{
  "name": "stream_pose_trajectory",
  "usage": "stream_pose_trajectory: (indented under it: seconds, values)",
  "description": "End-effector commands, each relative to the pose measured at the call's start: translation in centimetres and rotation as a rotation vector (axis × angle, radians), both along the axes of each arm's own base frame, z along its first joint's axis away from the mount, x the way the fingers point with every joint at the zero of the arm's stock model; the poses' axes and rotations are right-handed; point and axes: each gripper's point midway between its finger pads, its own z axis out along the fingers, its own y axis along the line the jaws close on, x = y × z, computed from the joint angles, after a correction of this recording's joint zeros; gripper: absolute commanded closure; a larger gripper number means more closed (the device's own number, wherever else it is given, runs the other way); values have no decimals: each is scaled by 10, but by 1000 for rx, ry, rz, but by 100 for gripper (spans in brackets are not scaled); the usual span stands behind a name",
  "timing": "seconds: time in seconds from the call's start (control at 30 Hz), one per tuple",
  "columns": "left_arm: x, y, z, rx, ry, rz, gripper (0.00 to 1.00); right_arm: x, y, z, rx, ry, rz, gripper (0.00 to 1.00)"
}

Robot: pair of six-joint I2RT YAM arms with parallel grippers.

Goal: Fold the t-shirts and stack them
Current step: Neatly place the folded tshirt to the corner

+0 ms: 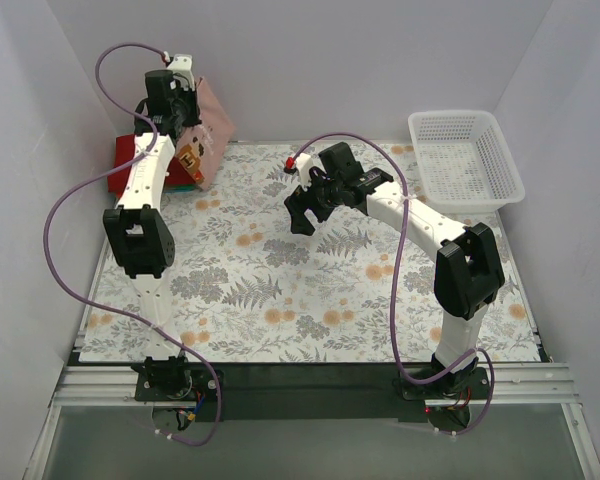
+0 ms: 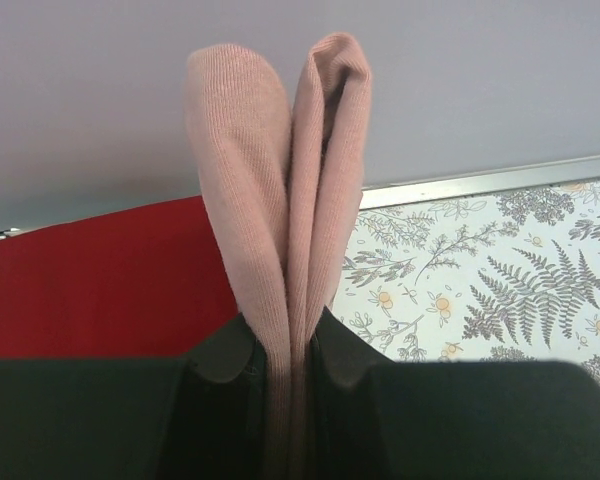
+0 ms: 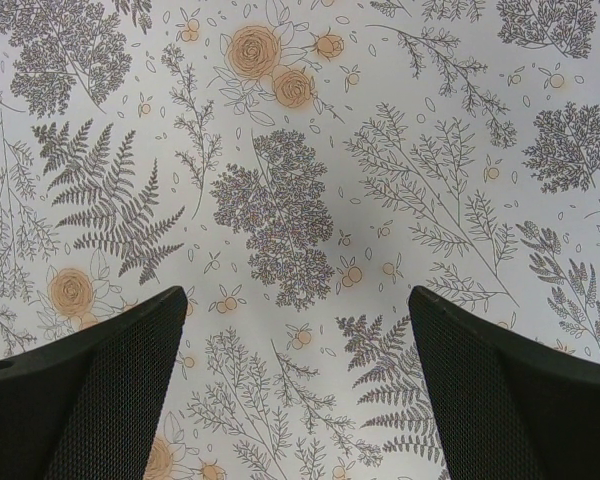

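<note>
1. Because my left gripper [image 2: 290,350] is clamped tight on a bunched fold of the pink t-shirt [image 2: 280,180], the garment is held raised at the far left corner of the table.
2. A folded red t-shirt [image 1: 128,157] lies just beneath it; I judge this to be the stack site.
3. My right gripper [image 3: 298,295] hovers over the floral table cloth [image 1: 280,290] mid-table, jaws spread wide and holding nothing, waiting well away from the pink shirt.
4. Pink shirt already folded.

Lab cell: white booth walls [image 1: 310,60], alu mounting rail [image 1: 525,384].
</note>
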Motion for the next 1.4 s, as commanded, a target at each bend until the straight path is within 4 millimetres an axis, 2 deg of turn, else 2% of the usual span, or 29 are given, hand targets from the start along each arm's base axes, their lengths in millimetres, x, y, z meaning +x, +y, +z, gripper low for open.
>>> stream_pose_trajectory:
  seconds: [0.0, 0.23, 0.37, 0.4, 0.73, 0.97, 1.1, 1.23, 1.37]
  values:
    - [-26, 4, 99, 18, -184, -7, 100, 3, 4, 12, 34, -14, 1, 2]
    - [-32, 6, 110, 40, -201, -7, 100, 3, 5, 15, 37, -19, 1, 2]
    - [-31, 7, 108, 49, -194, -7, 100, 3, 4, 14, 35, -16, -3, 2]
    - [-30, 24, 106, 53, -191, 20, 100, 4, 3, 13, 33, -16, -4, 2]
    - [-18, 44, 79, 67, -150, 45, 100, 5, 2, 10, 23, -13, -12, 2]
    - [-3, 60, 49, 86, -113, 49, 100, 6, 3, 5, 15, -4, -12, 2]
    - [7, 76, 32, 96, -98, 68, 100, 7, 3, 4, 14, -2, -15, 2]
    - [13, 89, 24, 115, -98, 84, 100, 7, 4, 1, 12, 6, -12, 2]
    - [16, 105, 25, 135, -121, 122, 100, 7, 5, -2, 11, 17, -11, 2]
